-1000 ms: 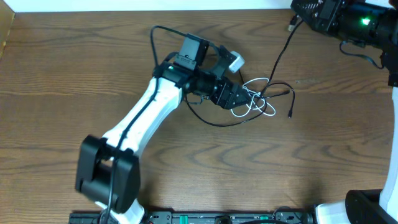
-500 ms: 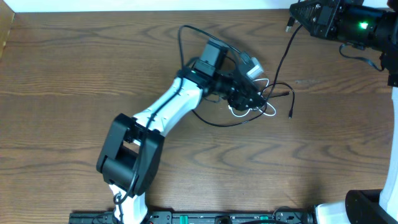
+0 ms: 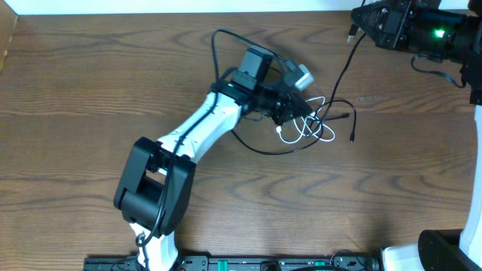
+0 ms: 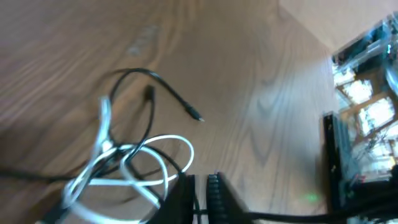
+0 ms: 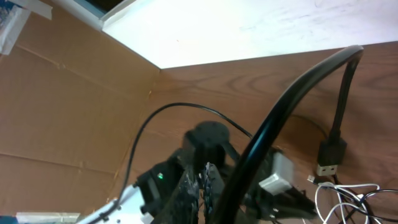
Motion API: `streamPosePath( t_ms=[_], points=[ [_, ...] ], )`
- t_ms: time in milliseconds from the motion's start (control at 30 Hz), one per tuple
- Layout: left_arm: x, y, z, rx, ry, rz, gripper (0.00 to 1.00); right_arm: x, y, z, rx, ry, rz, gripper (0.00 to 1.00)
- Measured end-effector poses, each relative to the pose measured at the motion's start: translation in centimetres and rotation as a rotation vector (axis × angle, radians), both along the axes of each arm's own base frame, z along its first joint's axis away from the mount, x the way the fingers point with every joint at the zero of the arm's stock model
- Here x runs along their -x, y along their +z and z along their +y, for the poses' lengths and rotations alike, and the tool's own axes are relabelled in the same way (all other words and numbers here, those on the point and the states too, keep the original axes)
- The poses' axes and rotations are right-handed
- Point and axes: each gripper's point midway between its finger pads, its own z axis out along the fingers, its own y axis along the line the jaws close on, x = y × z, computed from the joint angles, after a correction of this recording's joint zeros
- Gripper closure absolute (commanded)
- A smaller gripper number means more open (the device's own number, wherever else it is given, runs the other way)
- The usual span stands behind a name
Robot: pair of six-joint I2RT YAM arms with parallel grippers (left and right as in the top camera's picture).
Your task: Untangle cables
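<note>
Cables [image 3: 315, 120] are lying bunched a little right of the tabletop [image 3: 90, 98] centre, well apart from every edge. Wide bare wood is stretching to the left and toward the near rail [image 3: 248, 263].

Left tool [image 3: 303, 113] is reaching in from the near left and hovering above the bunch's left side. Its fingers [image 4: 217, 190] are standing nearly together in the wrist view, but I cannot tell whether a cord is lying between them. Right tool [image 3: 363, 21] is hanging at the far right corner, clamped tight on a black cable [image 3: 336, 75] that is sloping down into the bunch. The cable's plug [image 3: 351, 32] is dangling just beside the jaws.

Overhead alone is showing both arms and the edges. Left wrist view is showing white cable [image 4: 163, 137] loops crossing a black one, and a loose black end [image 4: 196, 116] lying on bare wood. Right wrist view is showing a cardboard wall [image 5: 74, 93] rising beside the left edge.
</note>
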Motion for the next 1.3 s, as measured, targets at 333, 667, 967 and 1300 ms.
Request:
streamPosePath(
  t_ms=[333, 667, 967, 1300],
  points=[
    [2.3, 0.9, 2.4, -0.012, -0.057, 0.067, 0.42, 0.1, -0.3, -0.3, 0.013, -0.004, 0.008, 0.98],
    [4.7, 3.3, 1.4, 0.158, -0.278, -0.093, 0.41, 0.2, -0.6, -0.3, 0.016, -0.002, 0.019, 0.98],
    [7.1, 2.2, -1.9, 0.188, -0.397, -0.141, 0.81, 0.2, -0.6, -0.3, 0.016, -0.002, 0.02, 0.96],
    [0.6, 6.4, -1.9, 0.306, -0.219, -0.252, 0.92, 0.1, -0.6, -0.7, 0.014, -0.012, 0.019, 0.96]
  ],
)
